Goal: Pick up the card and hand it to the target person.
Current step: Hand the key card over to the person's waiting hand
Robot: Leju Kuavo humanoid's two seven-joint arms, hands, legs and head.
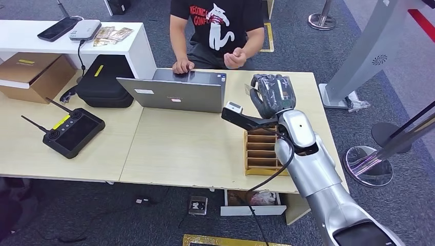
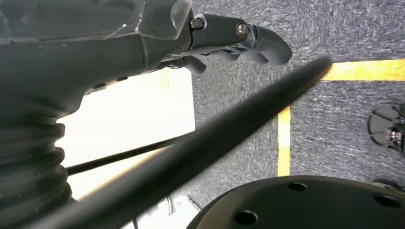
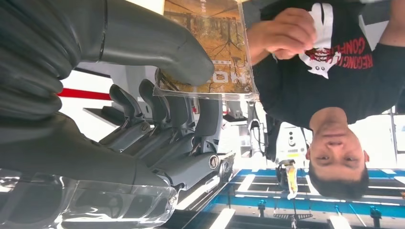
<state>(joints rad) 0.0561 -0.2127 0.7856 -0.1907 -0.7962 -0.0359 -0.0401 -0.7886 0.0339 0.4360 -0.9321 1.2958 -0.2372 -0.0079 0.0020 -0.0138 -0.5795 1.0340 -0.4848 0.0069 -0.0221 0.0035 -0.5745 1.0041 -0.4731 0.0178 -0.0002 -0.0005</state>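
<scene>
Right hand (image 3: 157, 90) grips the card (image 3: 210, 45) between thumb and fingers, raised over the counter (image 1: 195, 148) toward the person (image 1: 218, 31). Step in hand: presentation. Next move likely requires further reach toward the person's hand (image 1: 235, 58). Left hand (image 2: 229, 40) hangs, fingers apart, holding nothing.

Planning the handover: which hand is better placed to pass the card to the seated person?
Right. The right hand already pinches the brown sleeved card, raised toward the person in the black T-shirt; the left hand hangs above grey carpet.
</scene>
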